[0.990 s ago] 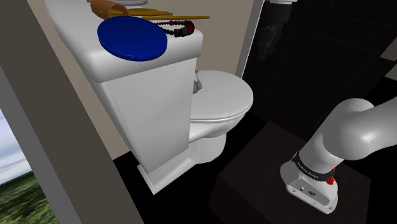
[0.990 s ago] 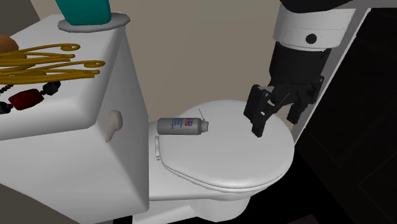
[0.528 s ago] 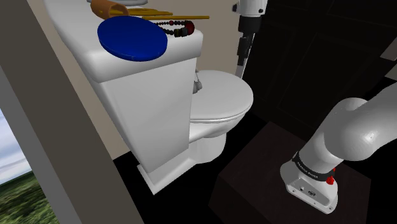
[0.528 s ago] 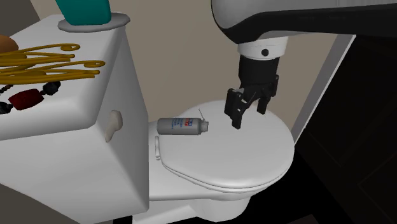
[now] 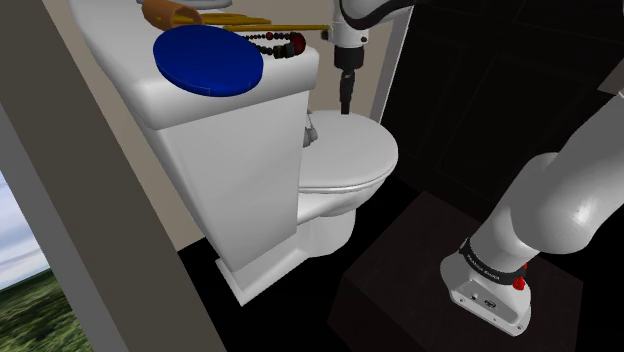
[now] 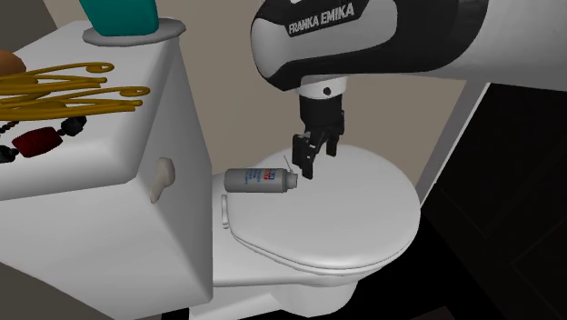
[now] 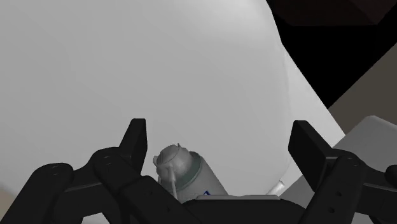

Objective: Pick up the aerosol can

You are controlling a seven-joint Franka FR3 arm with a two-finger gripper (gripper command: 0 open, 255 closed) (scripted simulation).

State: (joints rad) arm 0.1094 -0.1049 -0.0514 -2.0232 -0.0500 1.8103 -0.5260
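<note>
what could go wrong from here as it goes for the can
The aerosol can lies on its side on the toilet lid, so a nudge could roll it away. The gripper, jaws open, sits over the nozzle end, not the body; closing there may slip off. The tank stands close, leaving little room.

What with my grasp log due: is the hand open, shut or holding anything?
Hand: open, holding nothing; the grey cylindrical aerosol can lies untouched on the white toilet lid.

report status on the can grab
Gripper open over the can, not touching. It lies on its side on the toilet lid. Nothing between them.
</note>
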